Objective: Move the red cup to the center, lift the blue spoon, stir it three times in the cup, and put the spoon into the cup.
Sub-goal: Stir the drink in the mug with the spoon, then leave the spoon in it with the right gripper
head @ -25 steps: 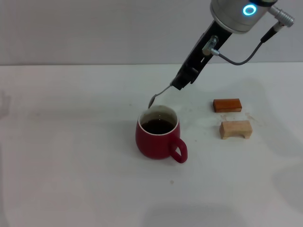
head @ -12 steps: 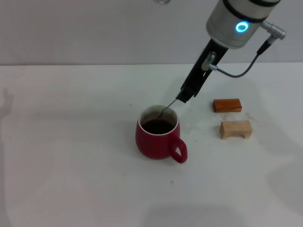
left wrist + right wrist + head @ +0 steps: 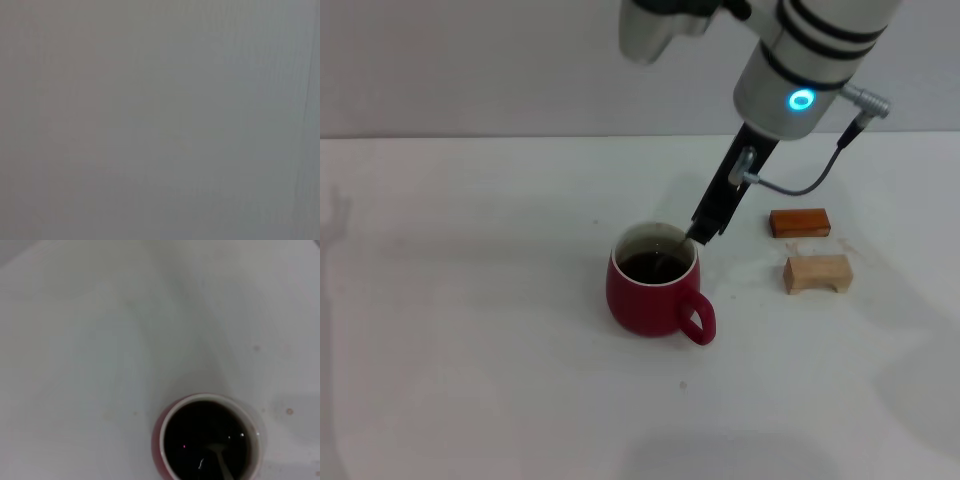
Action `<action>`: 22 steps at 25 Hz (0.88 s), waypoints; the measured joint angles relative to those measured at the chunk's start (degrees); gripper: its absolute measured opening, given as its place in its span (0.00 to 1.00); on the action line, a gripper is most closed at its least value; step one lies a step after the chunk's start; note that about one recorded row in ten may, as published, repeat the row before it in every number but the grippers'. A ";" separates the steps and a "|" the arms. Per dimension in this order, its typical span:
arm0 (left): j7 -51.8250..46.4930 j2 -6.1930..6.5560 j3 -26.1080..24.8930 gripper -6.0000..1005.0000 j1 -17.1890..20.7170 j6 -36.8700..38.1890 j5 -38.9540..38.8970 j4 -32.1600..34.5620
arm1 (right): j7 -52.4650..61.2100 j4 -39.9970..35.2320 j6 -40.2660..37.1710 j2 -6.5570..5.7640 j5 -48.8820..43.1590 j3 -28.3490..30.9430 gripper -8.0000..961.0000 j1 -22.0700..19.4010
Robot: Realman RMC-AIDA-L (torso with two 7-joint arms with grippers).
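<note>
Your right gripper [image 3: 703, 229] sits just over the far rim of the red cup [image 3: 654, 281], pinching the blue spoon [image 3: 220, 460], whose bowl is down in the dark liquid. Cup looks centred on the table [image 3: 470, 330], so I'd judge you're in the stir phase; stirring and release remain. Left arm isn't visible.

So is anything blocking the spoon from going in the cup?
No, nothing visible. The right claw sits just above the cup rim, and the spoon already dips into the dark liquid. The two blocks lie off to the side.
</note>
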 joint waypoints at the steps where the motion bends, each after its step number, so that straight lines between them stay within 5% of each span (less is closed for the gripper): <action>1: -0.06 0.00 0.00 0.86 -0.02 0.00 0.00 -0.02 | -0.26 -0.83 -0.43 0.18 0.00 -0.21 0.19 0.18; 22: -0.40 -0.09 0.00 0.86 -0.35 0.07 0.00 0.15 | -1.52 -2.60 -3.19 1.90 0.24 -0.48 0.20 1.56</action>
